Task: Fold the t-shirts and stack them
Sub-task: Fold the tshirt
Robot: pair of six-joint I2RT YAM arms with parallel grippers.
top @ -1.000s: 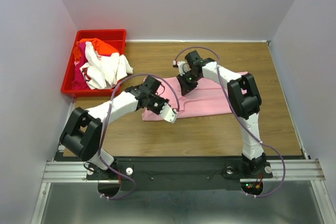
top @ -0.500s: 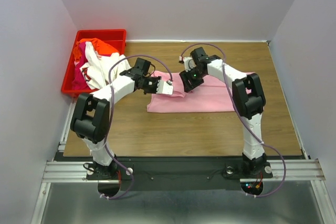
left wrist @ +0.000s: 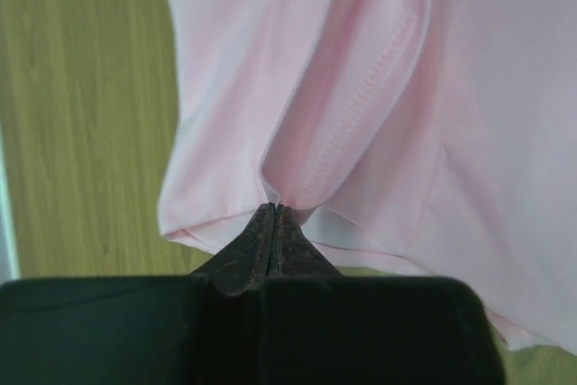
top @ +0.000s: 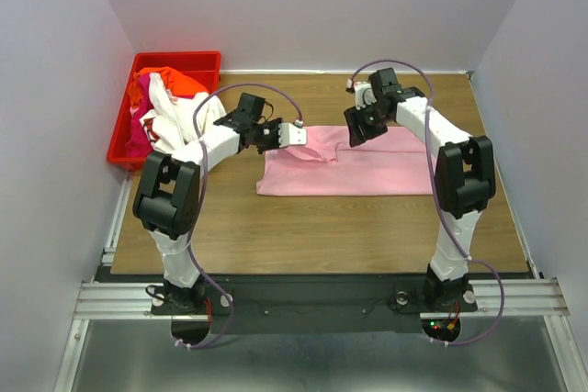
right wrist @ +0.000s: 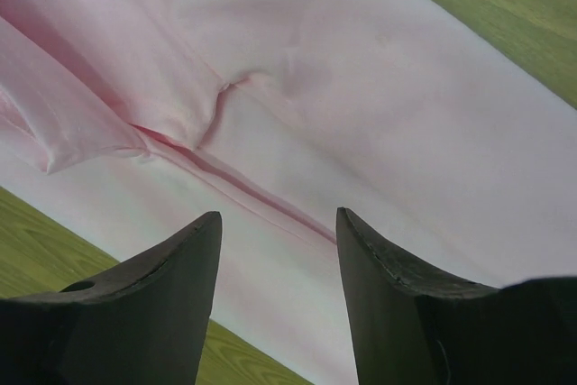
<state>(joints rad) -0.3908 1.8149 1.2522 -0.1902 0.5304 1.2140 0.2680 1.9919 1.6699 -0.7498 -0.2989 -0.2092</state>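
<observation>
A light pink t-shirt (top: pixel 367 167) lies partly folded on the wooden table. My left gripper (top: pixel 303 138) is at the shirt's far left corner. In the left wrist view the left gripper (left wrist: pixel 274 207) is shut on a pinch of the pink t-shirt (left wrist: pixel 361 87), with cloth bunching at the tips. My right gripper (top: pixel 354 133) is over the shirt's far edge near the middle. In the right wrist view the right gripper (right wrist: pixel 278 215) is open and empty above the pink t-shirt (right wrist: pixel 361 132). More t-shirts (top: pixel 170 107), white, orange-red and magenta, lie heaped in the bin.
A red plastic bin (top: pixel 197 60) stands at the table's far left corner, with the heap spilling over its right rim. Grey walls close in the table on the left, back and right. Bare wood (top: pixel 322 227) lies in front of the pink shirt.
My left gripper has carried the shirt's edge from the near left up to the far left. My right gripper has moved right along the far edge and now stands open.
</observation>
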